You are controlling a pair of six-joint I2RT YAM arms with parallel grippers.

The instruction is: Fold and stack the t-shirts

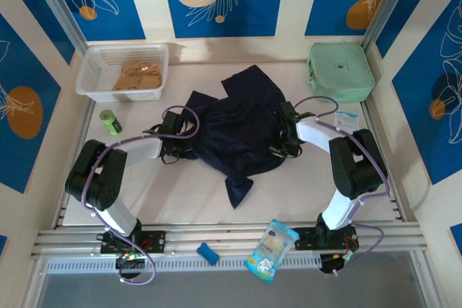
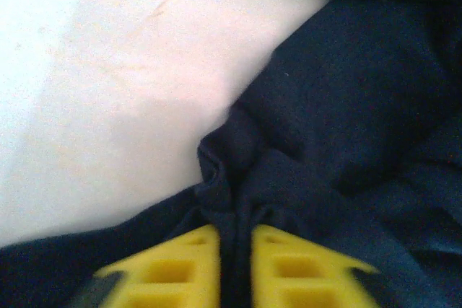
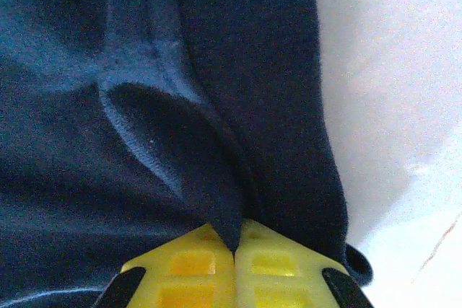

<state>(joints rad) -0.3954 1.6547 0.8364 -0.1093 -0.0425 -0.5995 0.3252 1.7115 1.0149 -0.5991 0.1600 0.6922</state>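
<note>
Two robot arms reach in over a pale table (image 1: 180, 192), each pinching one side of a crumpled dark navy t-shirt (image 1: 238, 131) that lies between them. The left gripper (image 2: 234, 239) has its yellow fingers pressed together on a bunched edge, with the cloth spreading ahead and to its right. The right gripper (image 3: 236, 239) is clamped on a hemmed fold, with the cloth ahead and to its left. The spread would likely go best if both grips lift together and draw apart evenly, so the shirt lies flat before any fold. The tabletop looks smooth and faintly veined. The walls are blue and cream panels with leaf prints. Well beyond the left gripper, a tan t-shirt (image 1: 137, 76) sits in a white basket (image 1: 86, 70). A mint-green case (image 1: 341, 70) lies beyond the right gripper.
</note>
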